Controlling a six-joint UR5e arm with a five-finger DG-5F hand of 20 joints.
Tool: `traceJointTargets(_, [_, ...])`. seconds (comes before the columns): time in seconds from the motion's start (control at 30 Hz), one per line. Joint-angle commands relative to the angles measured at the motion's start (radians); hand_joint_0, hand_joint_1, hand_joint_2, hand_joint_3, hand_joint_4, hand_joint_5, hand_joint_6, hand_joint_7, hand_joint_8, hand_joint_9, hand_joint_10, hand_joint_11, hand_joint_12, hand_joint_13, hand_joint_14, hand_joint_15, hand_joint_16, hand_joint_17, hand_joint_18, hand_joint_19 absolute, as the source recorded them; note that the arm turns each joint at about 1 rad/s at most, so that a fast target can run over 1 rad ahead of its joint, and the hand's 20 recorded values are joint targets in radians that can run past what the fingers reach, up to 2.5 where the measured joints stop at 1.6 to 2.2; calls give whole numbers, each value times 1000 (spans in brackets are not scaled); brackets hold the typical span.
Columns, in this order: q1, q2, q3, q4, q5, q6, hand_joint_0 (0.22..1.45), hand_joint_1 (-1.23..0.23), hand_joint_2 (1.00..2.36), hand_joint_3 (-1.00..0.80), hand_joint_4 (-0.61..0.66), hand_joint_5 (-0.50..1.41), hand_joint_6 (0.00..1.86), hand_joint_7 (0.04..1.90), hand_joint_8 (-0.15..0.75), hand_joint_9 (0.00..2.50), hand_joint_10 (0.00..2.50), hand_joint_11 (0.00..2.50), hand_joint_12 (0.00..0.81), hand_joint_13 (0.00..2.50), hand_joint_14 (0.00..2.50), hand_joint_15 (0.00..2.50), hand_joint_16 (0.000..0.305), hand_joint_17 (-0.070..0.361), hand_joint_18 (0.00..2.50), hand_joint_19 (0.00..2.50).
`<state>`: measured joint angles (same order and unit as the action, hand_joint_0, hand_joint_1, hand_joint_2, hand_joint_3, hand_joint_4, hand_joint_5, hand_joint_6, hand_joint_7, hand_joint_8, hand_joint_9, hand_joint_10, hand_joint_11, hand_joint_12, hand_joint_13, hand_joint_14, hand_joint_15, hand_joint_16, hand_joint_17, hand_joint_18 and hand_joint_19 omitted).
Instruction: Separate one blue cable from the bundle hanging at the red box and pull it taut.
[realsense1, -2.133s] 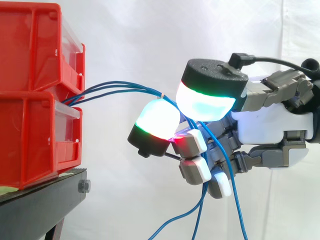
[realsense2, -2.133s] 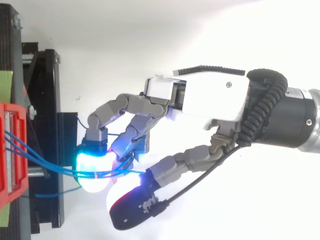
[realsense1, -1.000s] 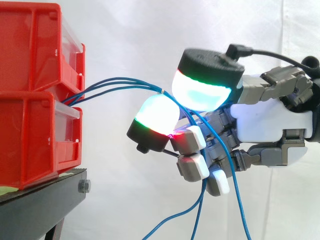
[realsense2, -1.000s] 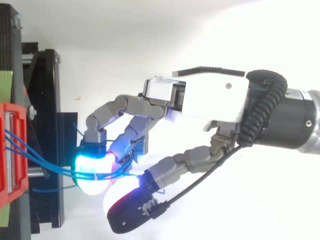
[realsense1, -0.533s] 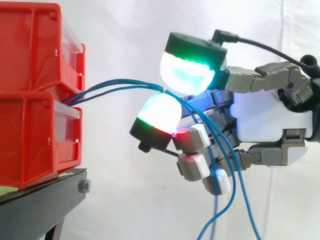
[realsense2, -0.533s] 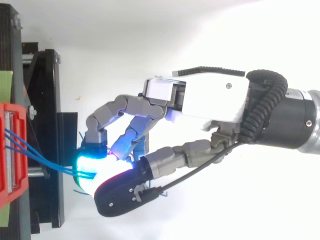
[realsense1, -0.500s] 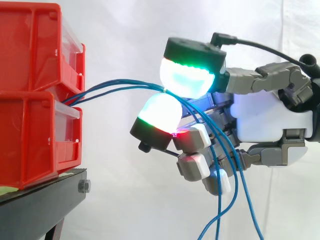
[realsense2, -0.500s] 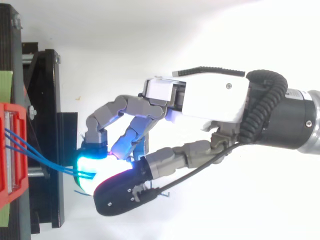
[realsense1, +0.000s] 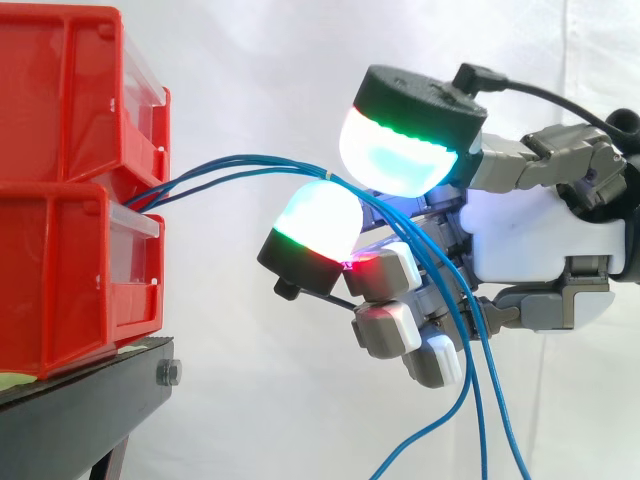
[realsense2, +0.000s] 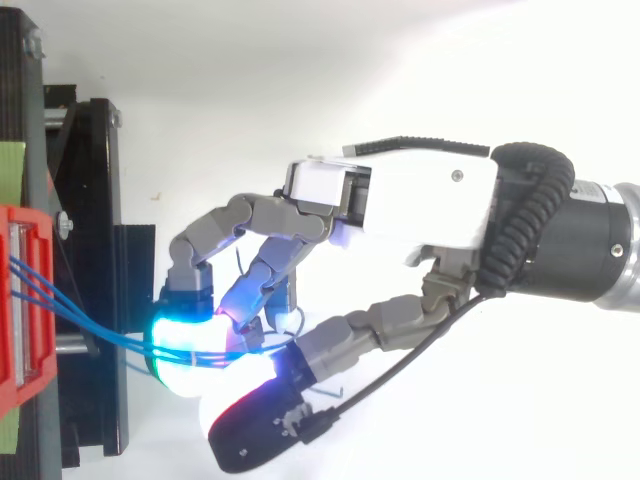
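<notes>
Blue cables spanning open gap from red box edge, draped over hand

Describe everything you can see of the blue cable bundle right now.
The blue cables are thin, glossy strands, at least three. They leave the gap between the stacked red bins, arch rightward slack, and meet at a small pale tie. There they lie over a glowing pad of the hand, under the thumb's pad, then thread down through its curled fingers and hang loose below.
</notes>
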<state>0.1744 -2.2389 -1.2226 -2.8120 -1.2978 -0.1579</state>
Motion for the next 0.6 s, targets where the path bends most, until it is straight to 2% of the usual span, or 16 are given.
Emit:
traceJointTargets(0.0, [0, 1, 0, 0, 0, 0, 575, -743, 1000, -500, 165, -193, 914, 1073, 314, 960, 25, 1106, 383, 937, 28, 994, 47, 106, 974, 887])
traceJointTargets(0.03, [0, -1, 0, 3, 0, 0, 567, -722, 1000, -500, 166, -192, 914, 1072, 319, 961, 25, 1105, 382, 938, 28, 991, 47, 106, 978, 886])
traceJointTargets(0.13, [2, 1, 0, 5, 0, 0, 526, -475, 1000, -500, 188, -190, 907, 1074, 331, 974, 24, 1112, 401, 933, 25, 1006, 50, 112, 996, 878])
traceJointTargets(0.23, [2, 1, 0, 5, 0, 0, 539, -407, 1000, -500, 190, -193, 903, 1074, 331, 968, 24, 1088, 397, 934, 25, 1006, 50, 112, 991, 894])
traceJointTargets(0.3, [2, 1, 0, 6, 0, 0, 571, -415, 1000, -500, 183, -194, 902, 1080, 325, 965, 24, 1085, 390, 932, 26, 1011, 48, 108, 978, 906])
traceJointTargets(0.43, [4, 1, 0, 9, 0, 0, 596, -534, 1016, -281, 175, -190, 904, 1086, 327, 929, 24, 1099, 386, 938, 26, 1011, 47, 107, 977, 910])
traceJointTargets(0.57, [7, 1, 0, 26, 8, 0, 592, -600, 1022, -177, 174, -193, 908, 1089, 322, 903, 23, 1106, 387, 942, 26, 1004, 48, 108, 981, 900])
